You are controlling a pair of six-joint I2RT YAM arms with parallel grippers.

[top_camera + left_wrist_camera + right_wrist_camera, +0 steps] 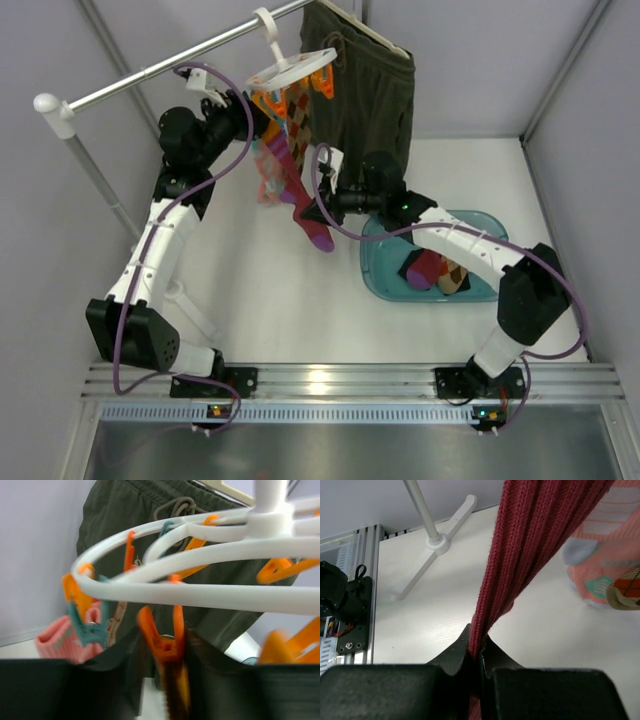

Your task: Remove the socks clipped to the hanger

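Note:
The white ring hanger (292,68) hangs from the rail by its hook and fills the left wrist view (200,560). A maroon sock (305,205), a pink sock (268,170) and a diamond-pattern sock (297,120) hang clipped below it. My left gripper (255,115) is at the ring; its jaws (165,640) press both sides of an orange peg (167,637) that holds the maroon sock (175,690). My right gripper (322,205) is shut on the maroon sock (530,545), pinched between its fingertips (476,647). The pink sock (600,575) hangs beside it.
Olive shorts (365,90) on a slim hanger hang right behind the ring hanger. A teal basin (380,280) at the right holds several loose socks (430,272). The metal rail (150,72) and its upright stand at the left; its foot (437,542) rests on the table.

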